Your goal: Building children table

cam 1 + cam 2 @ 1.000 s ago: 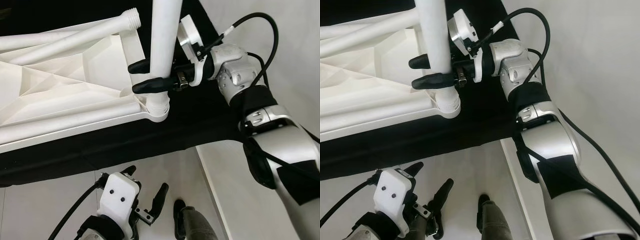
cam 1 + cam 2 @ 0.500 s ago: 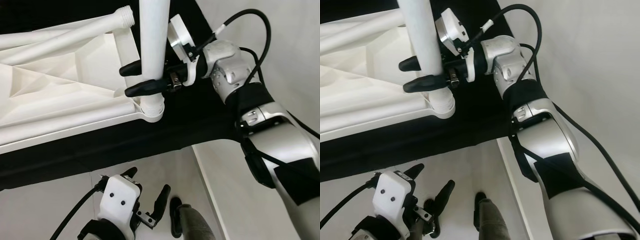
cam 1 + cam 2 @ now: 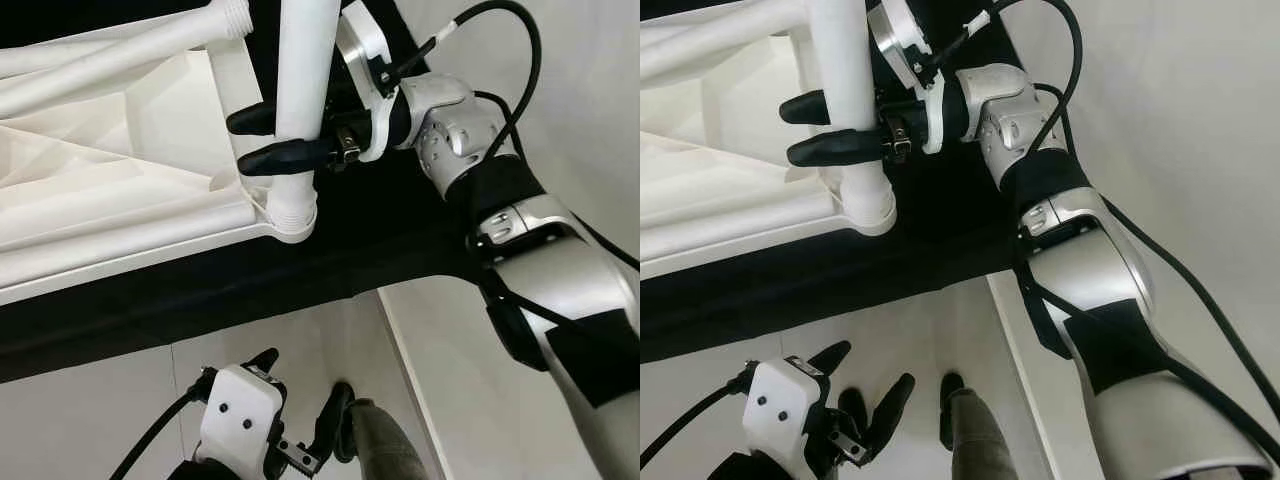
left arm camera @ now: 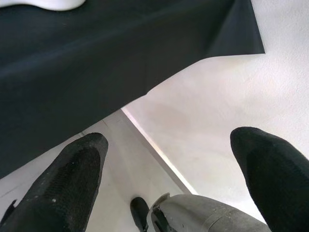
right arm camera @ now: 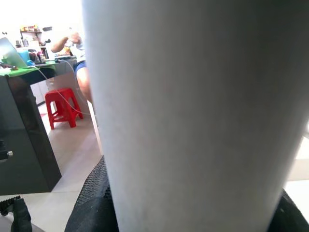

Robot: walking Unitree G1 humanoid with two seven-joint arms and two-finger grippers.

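Note:
A white plastic table top (image 3: 110, 190) lies upside down on a black cloth (image 3: 330, 260), its ribbed underside up. A white table leg (image 3: 300, 90) stands upright with its threaded end in the top's near corner socket (image 3: 290, 222). My right gripper (image 3: 262, 140) is shut on that leg just above the socket, and the leg (image 5: 193, 116) looms close in the right wrist view. Two more white legs (image 3: 120, 55) lie across the far part of the top. My left gripper (image 3: 300, 420) hangs low over the floor, open with nothing between its fingers (image 4: 67, 183).
The black cloth's edge (image 4: 145, 92) runs above a pale tiled floor (image 3: 120, 380) beside a white wall (image 3: 560, 90). A person's foot (image 3: 375, 445) stands near the left gripper. In the right wrist view, a person (image 5: 77, 46) sits at a dark desk with a red stool (image 5: 60, 106).
The camera has shifted, so the whole scene sits higher and further left. The right gripper stays shut on the upright leg. The left gripper sits lower in view.

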